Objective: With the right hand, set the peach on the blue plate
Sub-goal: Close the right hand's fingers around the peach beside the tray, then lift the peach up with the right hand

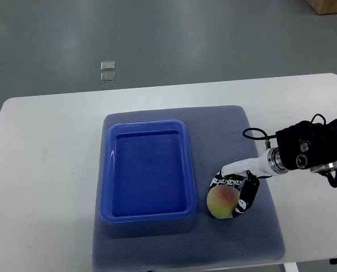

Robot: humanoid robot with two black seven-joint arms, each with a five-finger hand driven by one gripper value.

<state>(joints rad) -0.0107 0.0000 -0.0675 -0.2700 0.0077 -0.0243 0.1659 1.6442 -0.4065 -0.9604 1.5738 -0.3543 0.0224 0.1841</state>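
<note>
The peach [221,200] is being gripped on the grey mat [253,170], just beside the lower right corner of the blue plate [147,168], close to its rim but outside it. The right robot hand [236,195] is being wrapped around the fruit from the right, with dark fingers [244,198] curled along its right flank and another set lying over its top edge; the peach is being clasped, though whether it is being lifted off the mat cannot be told from this steep view. The left robot hand is not being shown anywhere.

The plate is being left empty, so the placing is judged to be not yet done. The fruit is being read as round, light and soft-skinned, likely to bruise if squeezed hard and liable to roll if let go carelessly. A hold across its widest part, fingers on opposite sides, is being judged the safest, with gentle pressure only. The plate's raised rim is being noted as something to be cleared on the way over to the left, and a low release is being advised so that the peach is not sent rolling across the white surface [43,170].
</note>
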